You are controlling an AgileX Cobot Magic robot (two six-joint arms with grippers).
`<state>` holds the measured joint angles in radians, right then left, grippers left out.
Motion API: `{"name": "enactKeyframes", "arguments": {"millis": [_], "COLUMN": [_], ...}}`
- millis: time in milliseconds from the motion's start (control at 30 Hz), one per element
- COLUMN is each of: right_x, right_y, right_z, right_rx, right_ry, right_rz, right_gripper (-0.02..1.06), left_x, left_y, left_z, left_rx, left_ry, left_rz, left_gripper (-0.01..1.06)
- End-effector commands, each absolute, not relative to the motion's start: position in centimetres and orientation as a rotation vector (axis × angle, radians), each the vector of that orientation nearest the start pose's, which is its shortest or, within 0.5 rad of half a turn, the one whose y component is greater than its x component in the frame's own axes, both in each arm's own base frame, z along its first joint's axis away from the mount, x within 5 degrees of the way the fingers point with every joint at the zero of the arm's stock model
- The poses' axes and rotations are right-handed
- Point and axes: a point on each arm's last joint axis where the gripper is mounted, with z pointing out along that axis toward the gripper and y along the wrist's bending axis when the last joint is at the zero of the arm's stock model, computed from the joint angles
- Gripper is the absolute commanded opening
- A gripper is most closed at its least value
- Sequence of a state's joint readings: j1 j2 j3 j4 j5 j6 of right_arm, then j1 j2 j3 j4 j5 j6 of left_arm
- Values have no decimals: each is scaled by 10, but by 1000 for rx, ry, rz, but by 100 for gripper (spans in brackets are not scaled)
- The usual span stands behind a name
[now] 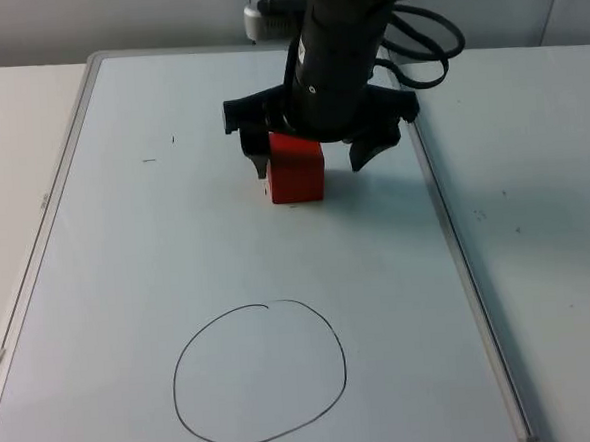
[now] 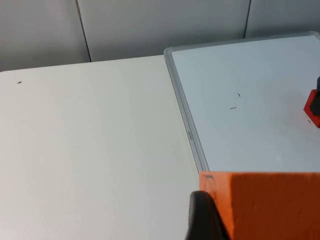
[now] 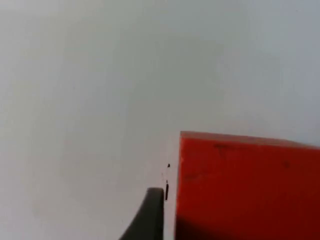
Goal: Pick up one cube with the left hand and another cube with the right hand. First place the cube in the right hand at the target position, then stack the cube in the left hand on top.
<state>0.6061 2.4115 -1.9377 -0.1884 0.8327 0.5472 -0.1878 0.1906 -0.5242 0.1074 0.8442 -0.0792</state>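
Right gripper [image 1: 312, 165] astride red cube [image 1: 297, 171]

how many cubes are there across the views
2. A red cube sits on the white board between the open fingers of the right gripper, above the drawn circle. An orange cube sits at the left gripper's fingertip, off the board's left edge.

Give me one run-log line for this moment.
right gripper: open around red cube on whiteboard | left gripper: holds orange cube | circle: no cube yet
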Motion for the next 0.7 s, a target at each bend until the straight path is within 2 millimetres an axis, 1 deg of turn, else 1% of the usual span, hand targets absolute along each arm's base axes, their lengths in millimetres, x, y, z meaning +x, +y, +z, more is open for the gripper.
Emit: {"name": "enactKeyframes", "arguments": {"millis": [0, 33, 67, 133, 167, 200, 267, 300, 333, 433, 467, 500, 533, 567, 600, 633, 667], "right_x": [428, 428, 428, 427, 427, 427, 426, 425, 425, 417, 412, 412, 405, 399, 383, 371, 371], "right_y": [279, 279, 279, 278, 278, 278, 278, 277, 277, 273, 270, 270, 265, 262, 256, 252, 252], "right_z": [124, 123, 123, 129, 129, 135, 151, 164, 164, 220, 243, 243, 269, 289, 327, 351, 351], "right_rx": [-206, -206, -208, -209, -209, -215, -275, -315, -315, -436, -481, -481, -519, -550, -607, -637, -637], "right_ry": [2740, 2741, 2740, 2739, 2739, 2733, 2701, 2674, 2674, 2570, 2523, 2523, 2472, 2432, 2351, 2296, 2296], "right_rz": [102, 102, 100, 95, 95, 94, 103, 113, 113, 148, 150, 150, 156, 162, 167, 174, 174], "right_gripper": [78, 70, 57, 34, 34, 21, 0, 0, 0, 0, 0, 0, 0, 0, 0, 0, 0], "left_x": [34, 34, 34, 34, 34, 34, 34, 34, 34, 34, 34, 34, 34, 34, 34, 34, 34], "left_y": [1, 1, 1, 1, 1, 1, 1, 1, 1, 1, 1, 1, 1, 1, 1, 1, 1], "left_z": [301, 301, 301, 301, 301, 301, 301, 301, 301, 301, 301, 301, 301, 301, 301, 301, 301], "left_rx": [131, 131, 131, 131, 131, 131, 131, 131, 131, 131, 131, 131, 131, 131, 131, 131, 131], "left_ry": [1959, 1959, 1959, 1959, 1959, 1959, 1959, 1959, 1959, 1959, 1959, 1959, 1959, 1959, 1959, 1959, 1959], "left_rz": [-50, -50, -50, -50, -50, -50, -50, -50, -50, -50, -50, -50, -50, -50, -50, -50, -50], "left_gripper": [30, 30, 30, 30, 30, 30, 30, 30, 30, 30, 30, 30, 30, 30, 30, 30, 30]}}
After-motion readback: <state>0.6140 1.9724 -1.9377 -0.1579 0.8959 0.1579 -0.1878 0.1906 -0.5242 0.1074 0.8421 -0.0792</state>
